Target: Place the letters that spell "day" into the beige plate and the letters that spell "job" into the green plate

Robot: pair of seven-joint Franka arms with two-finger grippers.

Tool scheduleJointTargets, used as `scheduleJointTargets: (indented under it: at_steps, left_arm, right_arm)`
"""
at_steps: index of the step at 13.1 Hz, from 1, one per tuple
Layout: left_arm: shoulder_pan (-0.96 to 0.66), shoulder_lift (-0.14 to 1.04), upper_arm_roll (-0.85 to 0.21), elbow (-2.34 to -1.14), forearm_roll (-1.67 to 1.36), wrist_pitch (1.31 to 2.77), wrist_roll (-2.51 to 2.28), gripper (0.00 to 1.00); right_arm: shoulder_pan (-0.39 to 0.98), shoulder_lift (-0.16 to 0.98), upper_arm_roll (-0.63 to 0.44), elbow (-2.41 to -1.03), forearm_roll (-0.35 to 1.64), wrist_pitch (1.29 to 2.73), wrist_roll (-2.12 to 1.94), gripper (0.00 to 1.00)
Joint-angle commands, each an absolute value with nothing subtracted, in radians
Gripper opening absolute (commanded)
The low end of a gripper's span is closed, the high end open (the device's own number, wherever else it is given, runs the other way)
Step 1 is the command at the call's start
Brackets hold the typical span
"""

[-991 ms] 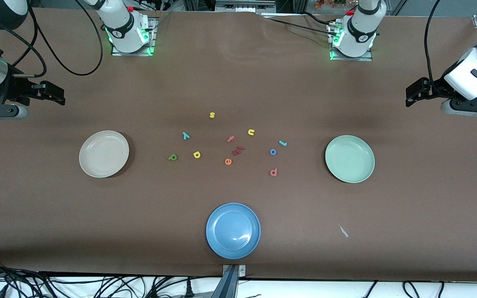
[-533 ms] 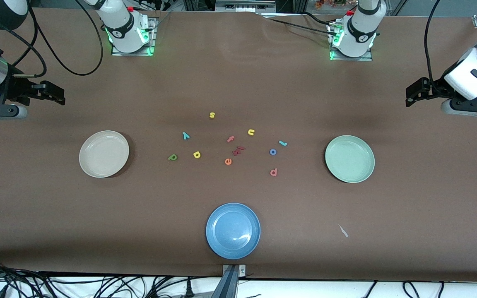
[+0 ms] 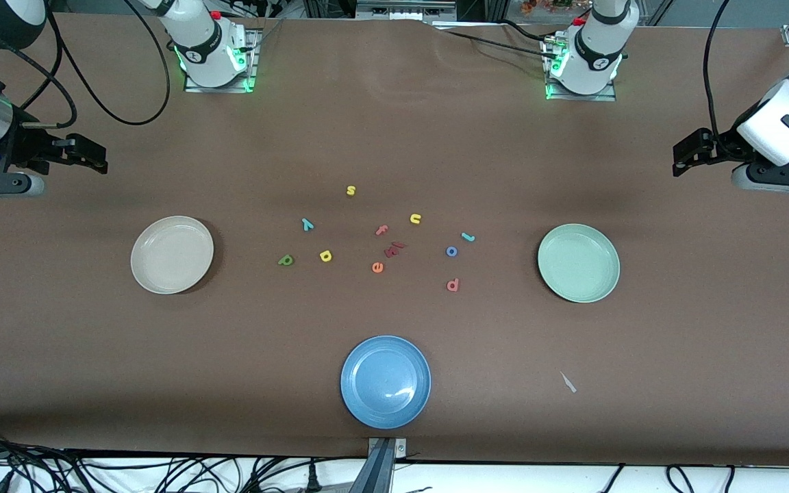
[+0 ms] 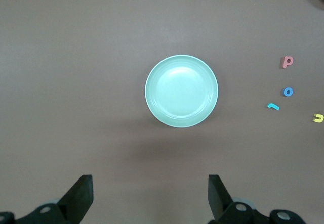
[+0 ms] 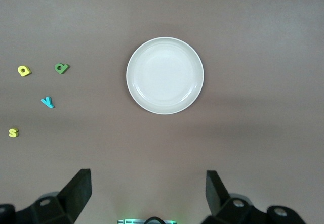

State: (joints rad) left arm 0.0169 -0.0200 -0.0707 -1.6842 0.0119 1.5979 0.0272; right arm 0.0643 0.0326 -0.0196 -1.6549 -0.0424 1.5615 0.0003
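Note:
The beige plate (image 3: 172, 255) (image 5: 165, 76) lies toward the right arm's end, the green plate (image 3: 578, 263) (image 4: 181, 91) toward the left arm's end. Between them lie the green d (image 3: 285, 260), yellow a (image 3: 326, 256) and teal y (image 3: 307, 224), then the teal j (image 3: 468, 237), blue o (image 3: 451, 251) and salmon b (image 3: 453, 285). My right gripper (image 3: 93, 156) (image 5: 148, 178) hangs open and empty above the table's end near the beige plate. My left gripper (image 3: 683, 157) (image 4: 150, 183) hangs open and empty at the other end near the green plate.
A blue plate (image 3: 385, 381) sits near the front edge. Other letters lie among the task's: yellow s (image 3: 351, 190), yellow u (image 3: 415, 219), salmon f (image 3: 382, 230), orange e (image 3: 377, 267) and a dark red piece (image 3: 393, 249). A small pale scrap (image 3: 568, 382) lies nearer the camera than the green plate.
The left arm has edged very slightly toward its own end of the table. The right arm, the plates and the letters have not moved.

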Motion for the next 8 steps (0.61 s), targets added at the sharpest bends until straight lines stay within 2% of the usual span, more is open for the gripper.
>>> scheduleJointTargets:
  at_steps: [1,8]
  left_arm:
    - [0.026,-0.006,-0.072,-1.658,-0.005,1.568,0.043,1.00]
    - [0.031,0.008,-0.067,-1.654,-0.009,1.575,0.044,1.00]
  right_arm:
    - [0.066,0.031,-0.021,-1.649,-0.043,1.551,0.012,1.00]
    - [0.066,0.031,-0.021,-1.649,-0.043,1.549,0.012,1.00]
